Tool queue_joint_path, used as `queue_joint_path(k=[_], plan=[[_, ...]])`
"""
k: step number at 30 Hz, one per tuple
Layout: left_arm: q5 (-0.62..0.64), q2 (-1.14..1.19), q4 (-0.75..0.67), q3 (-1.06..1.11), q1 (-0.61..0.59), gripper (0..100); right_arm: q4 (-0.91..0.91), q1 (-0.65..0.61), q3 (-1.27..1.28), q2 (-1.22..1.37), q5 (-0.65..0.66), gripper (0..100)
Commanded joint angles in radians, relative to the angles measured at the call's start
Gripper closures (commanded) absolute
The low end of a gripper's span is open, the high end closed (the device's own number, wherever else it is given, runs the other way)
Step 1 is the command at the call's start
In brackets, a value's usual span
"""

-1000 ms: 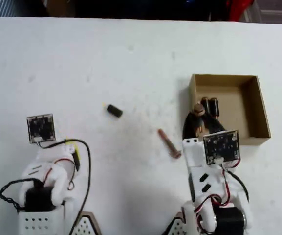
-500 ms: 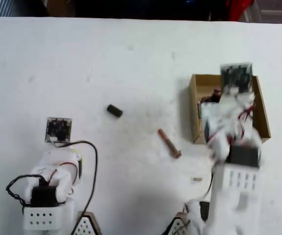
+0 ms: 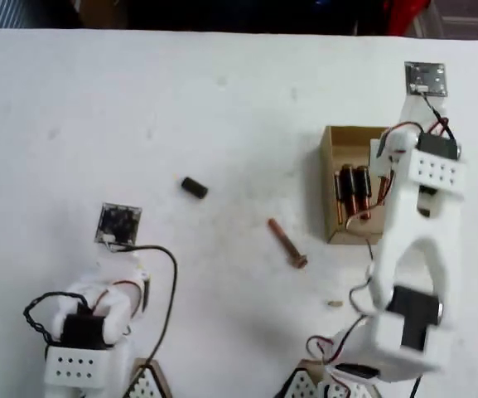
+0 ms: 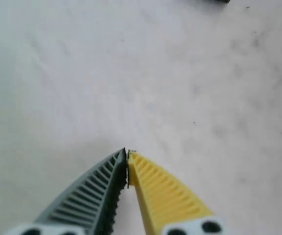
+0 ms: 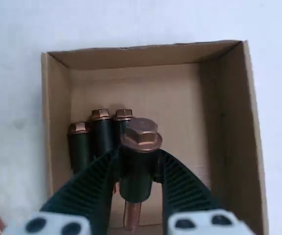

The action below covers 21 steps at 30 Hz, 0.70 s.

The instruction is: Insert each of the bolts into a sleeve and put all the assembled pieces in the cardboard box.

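Sleeved bolt clamped in the right gripper above the cardboard box near the table's right edge, three finished pieces inside. Loose bolt and sleeve lie unjoined mid-table. Left gripper closed, empty.

The left arm sits folded back close to its base with its wrist tipped downward. The left gripper has its grey and yellow fingers pressed together at the tips. The right arm stretches far forward, wrist pitched down, and the right gripper clamps an assembled piece between its dark fingers.
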Motion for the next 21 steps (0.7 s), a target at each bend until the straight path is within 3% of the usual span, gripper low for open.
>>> queue_joint_path(k=[1, 13, 21], plan=[[-0.012, -0.004, -0.025, 0.012, 0.016, 97, 0.058, 0.012, -0.167, 0.101, 0.055, 98.1], [-0.012, -0.004, -0.037, 0.017, 0.016, 97, 0.099, 0.036, -0.405, 0.426, 0.097, 98.1], [-0.012, -0.004, -0.037, 0.018, 0.016, 97, 0.119, 0.035, -0.419, 0.467, 0.133, 97.6]])
